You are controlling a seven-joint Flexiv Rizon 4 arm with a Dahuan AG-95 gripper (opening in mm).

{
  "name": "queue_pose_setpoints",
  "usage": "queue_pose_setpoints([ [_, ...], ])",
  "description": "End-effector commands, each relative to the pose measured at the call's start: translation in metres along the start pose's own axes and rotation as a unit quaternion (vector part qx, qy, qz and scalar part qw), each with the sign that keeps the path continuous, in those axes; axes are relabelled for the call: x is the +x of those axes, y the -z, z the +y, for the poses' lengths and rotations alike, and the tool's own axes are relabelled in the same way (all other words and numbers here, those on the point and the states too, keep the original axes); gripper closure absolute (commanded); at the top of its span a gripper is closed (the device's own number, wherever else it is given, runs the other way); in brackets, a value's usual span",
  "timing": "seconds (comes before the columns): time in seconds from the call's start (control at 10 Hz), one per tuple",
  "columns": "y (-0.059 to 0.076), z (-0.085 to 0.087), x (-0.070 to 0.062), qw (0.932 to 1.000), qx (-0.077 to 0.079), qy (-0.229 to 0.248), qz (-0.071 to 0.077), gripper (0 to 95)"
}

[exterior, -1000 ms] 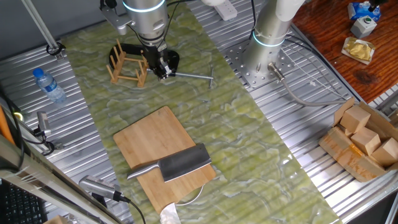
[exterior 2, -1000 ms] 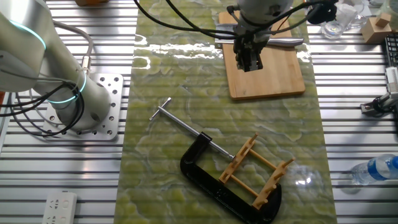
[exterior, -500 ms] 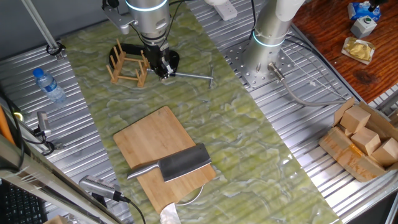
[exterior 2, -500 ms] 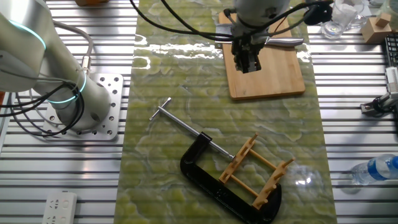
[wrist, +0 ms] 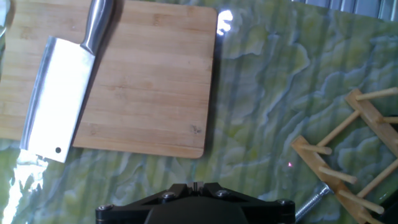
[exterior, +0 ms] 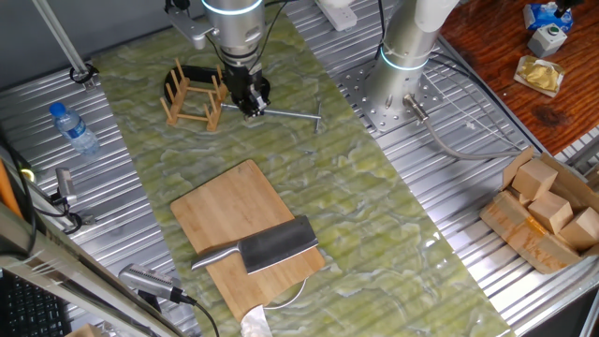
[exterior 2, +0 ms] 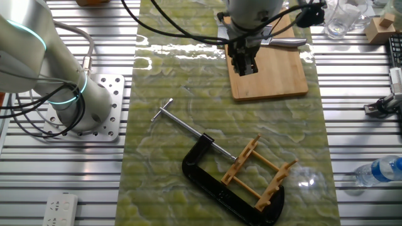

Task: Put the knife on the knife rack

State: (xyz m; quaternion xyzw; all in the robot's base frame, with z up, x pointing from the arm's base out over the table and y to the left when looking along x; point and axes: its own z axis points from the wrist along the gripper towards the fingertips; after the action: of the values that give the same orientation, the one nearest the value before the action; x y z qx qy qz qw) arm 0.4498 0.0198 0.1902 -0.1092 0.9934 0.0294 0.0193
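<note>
The knife (exterior: 267,247), a cleaver with a broad grey blade and slim silver handle, lies flat on the bamboo cutting board (exterior: 225,211). In the hand view the knife (wrist: 57,99) sits at the upper left, handle pointing up. Only its handle and a bit of the blade show behind the arm in the other fixed view. The wooden knife rack (exterior: 193,98) (exterior 2: 259,173) (wrist: 348,163) stands on the green mat, inside a black C-clamp (exterior 2: 217,186). My gripper (exterior: 249,99) (exterior 2: 244,64) (wrist: 194,185) hangs in the air between board and rack, shut, holding nothing.
The C-clamp's steel screw bar (exterior: 292,114) juts out over the mat beside the rack. A water bottle (exterior: 74,127) stands on the metal table left of the mat. The arm's base (exterior: 401,89) and a box of wooden blocks (exterior: 547,211) are on the right.
The gripper has shifted slightly sideways, left in the other fixed view. The knife, board and rack have not moved.
</note>
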Motion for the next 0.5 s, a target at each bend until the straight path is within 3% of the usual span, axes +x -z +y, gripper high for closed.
queue_pose_setpoints([
  [0.1,0.0009,0.0005,0.0017,1.0000,0.000,0.000,0.000,95.0],
  [0.5,-0.0003,0.0006,0.0038,1.0000,-0.001,0.001,0.000,95.0],
])
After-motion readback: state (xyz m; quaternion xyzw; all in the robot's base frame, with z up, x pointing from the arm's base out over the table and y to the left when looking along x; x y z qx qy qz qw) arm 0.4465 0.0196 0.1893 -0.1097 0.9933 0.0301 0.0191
